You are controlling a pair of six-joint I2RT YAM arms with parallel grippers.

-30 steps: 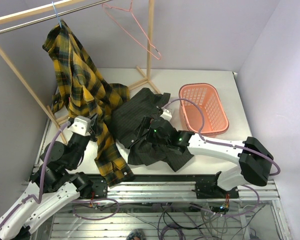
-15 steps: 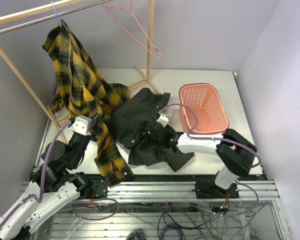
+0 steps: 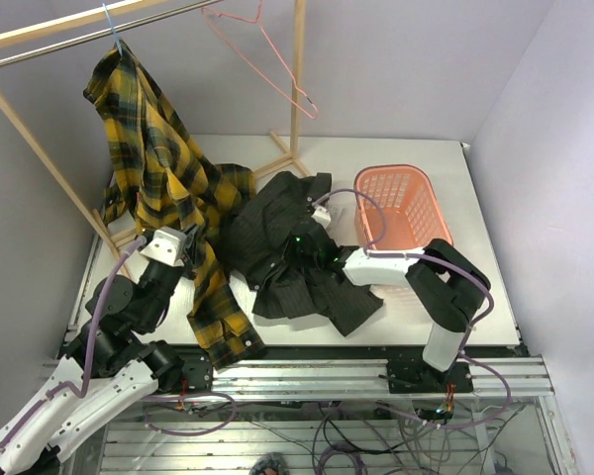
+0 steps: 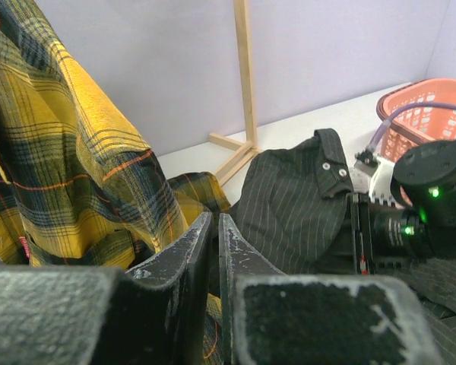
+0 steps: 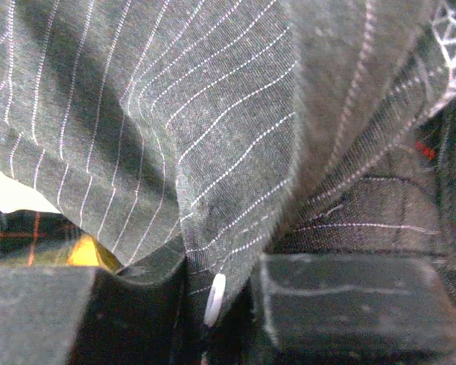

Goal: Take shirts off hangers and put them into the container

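Note:
The yellow-and-black plaid shirt (image 3: 153, 163) hangs from a light blue hanger (image 3: 112, 25) on the rail, and its lower part trails onto the table. An empty pink hanger (image 3: 267, 49) hangs further right. The dark striped shirt (image 3: 282, 252) lies crumpled on the table, left of the salmon container (image 3: 401, 213). My right gripper (image 3: 302, 247) is buried in it. Its jaws (image 5: 220, 300) pinch a fold of striped cloth with a white button. My left gripper (image 3: 186, 240) sits beside the plaid shirt (image 4: 53, 152), with its fingers (image 4: 205, 228) a thin slit apart and nothing seen between them.
A wooden clothes rack stands at the back left. Its upright post (image 3: 297, 89) and floor feet (image 3: 282, 163) are just behind the dark shirt. The right arm's purple cable (image 3: 361, 203) loops over the container's left rim. Walls close in on the left, back and right.
My right gripper pressed down into the dark shirt and closed on a fold of it. The shirt's collar end bunched up toward the back. The left arm stayed put.

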